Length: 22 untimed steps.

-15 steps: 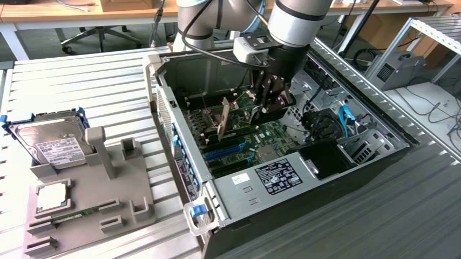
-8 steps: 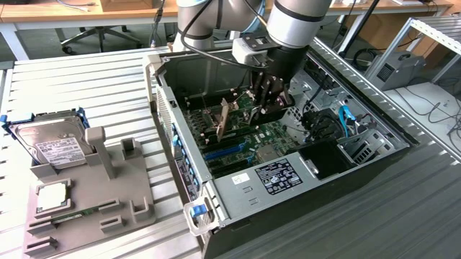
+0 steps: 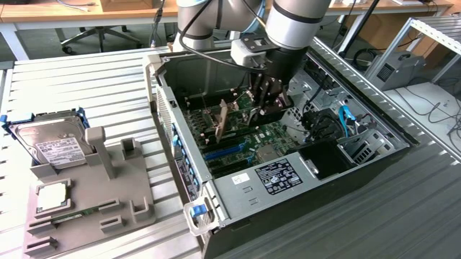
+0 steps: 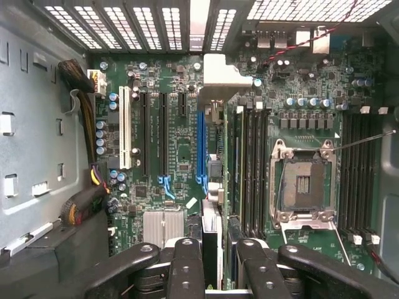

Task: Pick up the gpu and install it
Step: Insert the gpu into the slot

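The gpu (image 3: 224, 121) stands on edge inside the open computer case (image 3: 169, 116), over the green motherboard (image 3: 252, 137). My gripper (image 3: 270, 110) reaches down into the case and is shut on the card's top edge. In the wrist view the gpu (image 4: 213, 205) shows edge-on as a thin strip running away from my gripper (image 4: 219, 252), with its silver bracket (image 4: 218, 75) toward the vented rear wall. The card sits right beside the blue expansion slot (image 4: 201, 143); whether it is seated in a slot I cannot tell.
On the slatted table at the exterior view's left, a grey fixture (image 3: 97, 183) holds a silver hard drive (image 3: 51, 143), a processor (image 3: 52, 197) and a memory stick (image 3: 68, 218). Inside the case are the processor socket (image 4: 302, 187), memory slots (image 4: 249, 168) and a cable bundle (image 4: 84, 124).
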Each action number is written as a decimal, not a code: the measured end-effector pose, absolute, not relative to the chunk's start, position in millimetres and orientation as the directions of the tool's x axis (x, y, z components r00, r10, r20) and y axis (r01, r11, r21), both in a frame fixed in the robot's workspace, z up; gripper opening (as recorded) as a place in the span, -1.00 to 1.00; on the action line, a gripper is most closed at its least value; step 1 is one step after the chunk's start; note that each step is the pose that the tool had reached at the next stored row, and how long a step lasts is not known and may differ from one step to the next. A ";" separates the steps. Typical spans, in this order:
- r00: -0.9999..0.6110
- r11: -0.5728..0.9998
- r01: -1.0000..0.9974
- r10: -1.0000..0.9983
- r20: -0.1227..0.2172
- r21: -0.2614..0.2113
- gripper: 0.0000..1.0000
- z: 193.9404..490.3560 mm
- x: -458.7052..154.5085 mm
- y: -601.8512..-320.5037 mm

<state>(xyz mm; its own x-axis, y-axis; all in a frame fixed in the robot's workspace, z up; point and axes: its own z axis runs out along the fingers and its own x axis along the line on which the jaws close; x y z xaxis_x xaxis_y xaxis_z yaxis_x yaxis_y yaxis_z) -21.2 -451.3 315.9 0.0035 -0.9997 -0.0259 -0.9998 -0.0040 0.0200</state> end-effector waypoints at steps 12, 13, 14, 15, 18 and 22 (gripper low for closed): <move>0.003 -0.004 -1.000 -1.000 -0.026 0.020 -0.48 313.7 -25.5 -453.1; 0.003 -0.004 -1.000 -1.000 -0.026 0.020 -0.48 313.5 -25.8 -453.2; 0.004 -0.004 -1.000 -1.000 -0.026 0.020 -0.48 313.4 -26.1 -453.3; 0.004 -0.004 -1.000 -1.000 -0.026 0.020 -0.48 313.2 -26.4 -453.5; 0.004 -0.004 -1.000 -1.000 -0.026 0.020 -0.48 312.8 -27.3 -453.9; 0.004 -0.004 -1.000 -1.000 -0.026 0.020 -0.48 312.0 -28.5 -454.4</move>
<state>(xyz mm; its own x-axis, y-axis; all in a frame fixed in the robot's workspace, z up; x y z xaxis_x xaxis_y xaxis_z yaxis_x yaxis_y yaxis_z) -28.5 -454.4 312.0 0.0036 -0.9997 -0.0259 -0.9998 -0.0041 0.0200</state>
